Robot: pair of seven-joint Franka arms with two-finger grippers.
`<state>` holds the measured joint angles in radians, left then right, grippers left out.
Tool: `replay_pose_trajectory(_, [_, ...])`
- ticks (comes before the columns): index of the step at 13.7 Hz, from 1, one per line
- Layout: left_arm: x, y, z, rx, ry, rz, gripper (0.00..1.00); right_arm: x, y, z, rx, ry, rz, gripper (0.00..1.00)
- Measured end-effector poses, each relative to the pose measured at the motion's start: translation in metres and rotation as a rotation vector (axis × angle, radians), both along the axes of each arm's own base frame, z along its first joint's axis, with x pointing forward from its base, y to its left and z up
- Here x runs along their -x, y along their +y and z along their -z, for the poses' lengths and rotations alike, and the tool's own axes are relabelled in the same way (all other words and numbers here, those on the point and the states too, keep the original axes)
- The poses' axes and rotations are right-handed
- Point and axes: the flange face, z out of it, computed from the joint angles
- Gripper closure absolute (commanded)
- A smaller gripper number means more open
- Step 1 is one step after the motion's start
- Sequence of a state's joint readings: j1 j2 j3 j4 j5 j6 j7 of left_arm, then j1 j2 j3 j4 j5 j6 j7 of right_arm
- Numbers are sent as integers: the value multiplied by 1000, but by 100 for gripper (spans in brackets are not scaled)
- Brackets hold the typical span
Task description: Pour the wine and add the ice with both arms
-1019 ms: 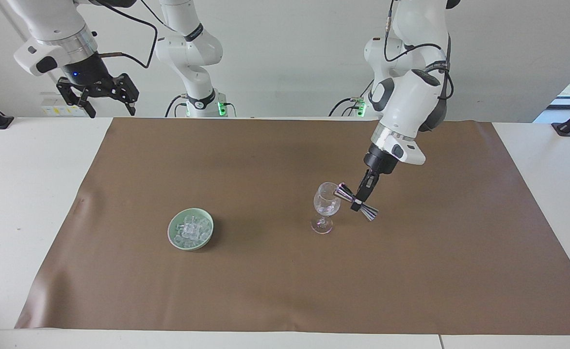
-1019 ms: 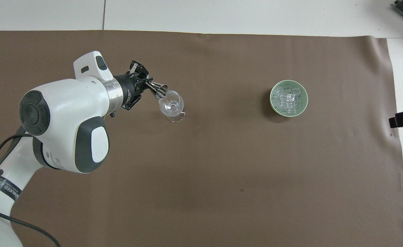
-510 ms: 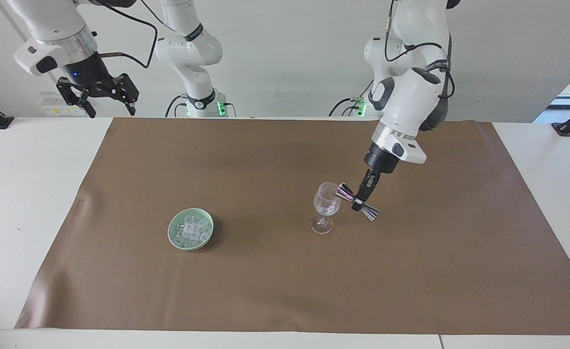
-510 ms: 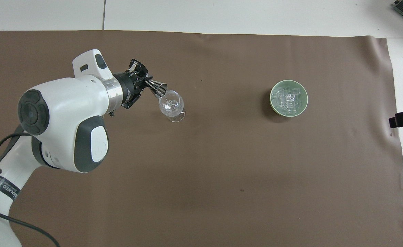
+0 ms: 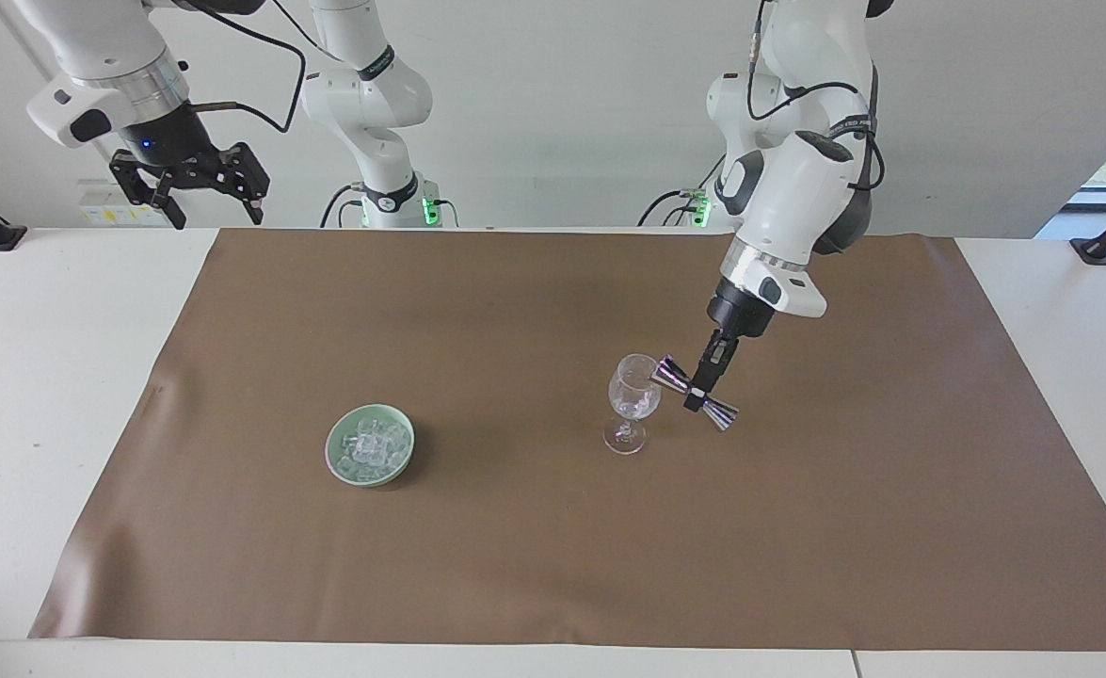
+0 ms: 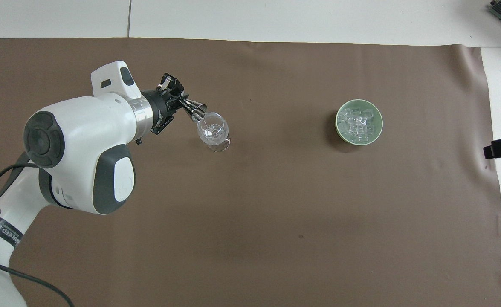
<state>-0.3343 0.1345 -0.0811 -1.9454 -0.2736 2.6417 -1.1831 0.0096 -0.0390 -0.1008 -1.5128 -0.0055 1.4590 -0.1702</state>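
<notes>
A clear wine glass (image 5: 634, 395) stands on the brown mat (image 5: 553, 546), also seen in the overhead view (image 6: 212, 130). My left gripper (image 5: 700, 394) is shut on the waist of a silver double-cone jigger (image 5: 675, 377). The jigger is tilted, with one mouth at the glass rim (image 6: 195, 111). The ice (image 5: 371, 443) lies as a heap of clear cubes in a pale green bowl (image 5: 331, 450), toward the right arm's end of the table (image 6: 358, 123). My right gripper (image 5: 202, 193) waits open and empty, raised over the table's edge by its base.
The brown mat (image 6: 276, 213) covers most of the white table (image 5: 35, 377). The bowl (image 6: 338, 123) and the glass stand about level with each other, well apart. A black clamp (image 5: 1103, 240) sits at the table's corner by the left arm.
My left wrist has shifted slightly, and the jigger stays tilted at the glass rim. The right arm, the glass and the bowl have not moved.
</notes>
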Motion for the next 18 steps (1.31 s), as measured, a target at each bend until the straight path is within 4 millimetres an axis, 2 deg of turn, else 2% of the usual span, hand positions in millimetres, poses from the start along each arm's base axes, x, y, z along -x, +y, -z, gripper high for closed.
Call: replay_pose_trajectory(18, [4, -9, -1, -58, -27, 48, 100, 0, 0, 0, 0, 0, 0, 0])
